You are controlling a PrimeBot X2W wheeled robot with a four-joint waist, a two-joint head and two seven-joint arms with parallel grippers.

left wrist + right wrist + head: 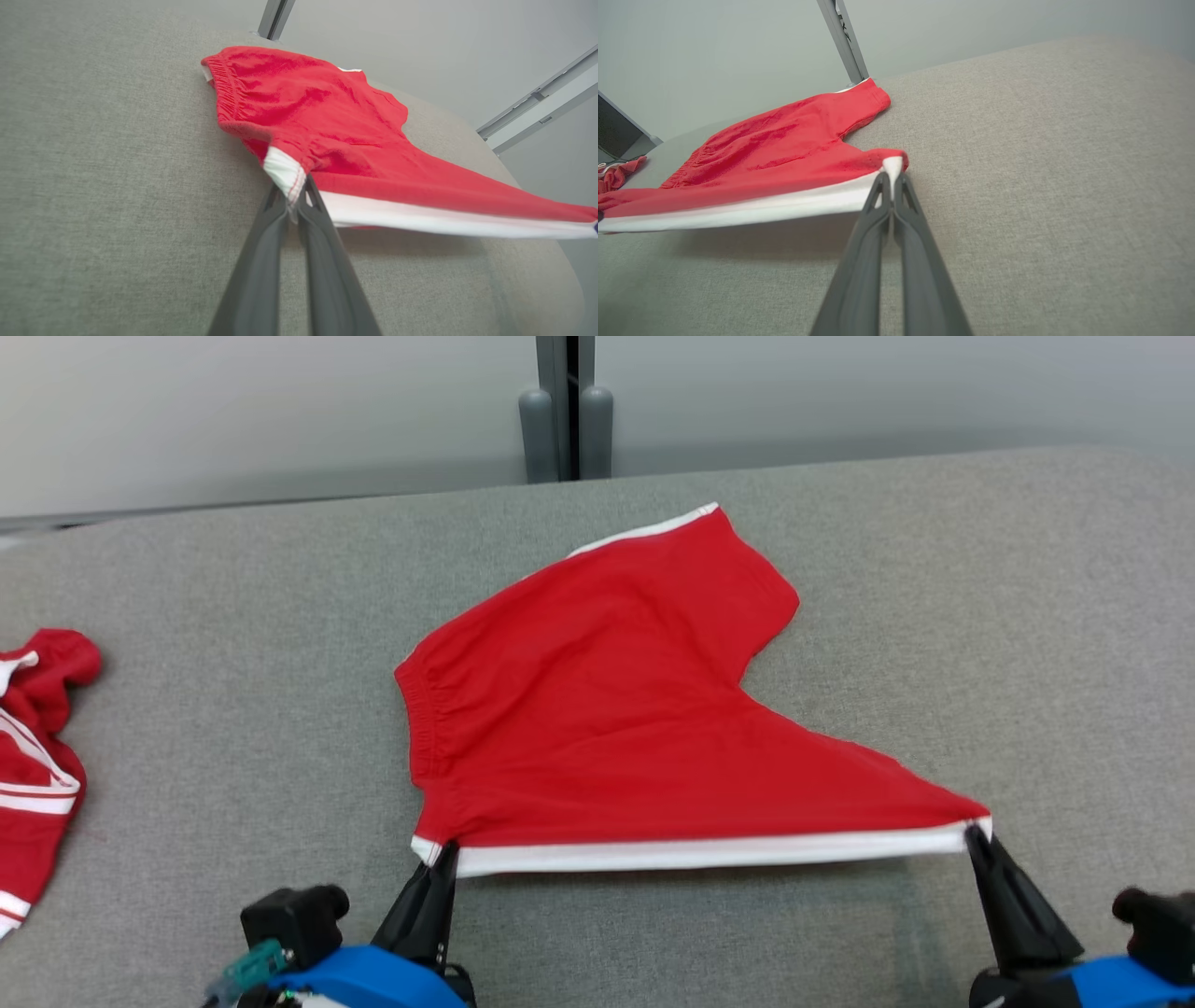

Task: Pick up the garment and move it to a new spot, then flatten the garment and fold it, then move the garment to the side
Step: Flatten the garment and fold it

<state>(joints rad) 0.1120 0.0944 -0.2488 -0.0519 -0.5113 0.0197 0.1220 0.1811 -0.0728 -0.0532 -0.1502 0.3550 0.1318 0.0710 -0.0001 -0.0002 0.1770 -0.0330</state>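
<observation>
The garment (607,709) is a pair of red shorts with white side stripes, spread on the grey table (980,616). Its near white-striped edge is stretched taut and lifted slightly off the table between my two grippers. My left gripper (446,852) is shut on the near left corner by the waistband, which shows in the left wrist view as the garment (327,121) pinched at my left gripper (295,191). My right gripper (976,833) is shut on the near right corner; in the right wrist view the garment (775,149) ends at my right gripper (892,179).
A second red garment with white stripes (33,756) lies crumpled at the table's left edge, also seen as red cloth (616,175) in the right wrist view. A grey post (565,411) stands behind the table's far edge, against a pale wall.
</observation>
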